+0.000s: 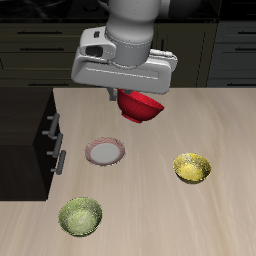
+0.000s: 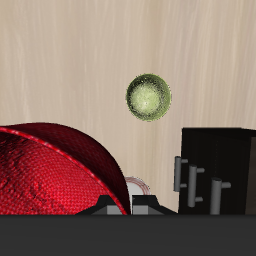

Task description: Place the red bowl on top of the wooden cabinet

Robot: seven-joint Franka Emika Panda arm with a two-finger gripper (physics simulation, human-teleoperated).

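The fingers (image 1: 132, 97) pinch the red bowl (image 1: 141, 106) by its rim, carrying it clear above the worktop (image 1: 160, 210). The wooden cabinet (image 1: 40, 135) stands toward 9 o'clock of the bowl in the exterior view, so its top is reachable by sideways travel.

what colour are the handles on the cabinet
Silver, on the dark cabinet; the handles show best in the wrist view.

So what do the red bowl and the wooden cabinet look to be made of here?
The red bowl looks like glazed ceramic or glossy plastic: even shading outside, and the wrist view shows a finely textured inside. The wooden cabinet looks like dark, matte-finished wood, almost black, with silver bar handles that read as metal.
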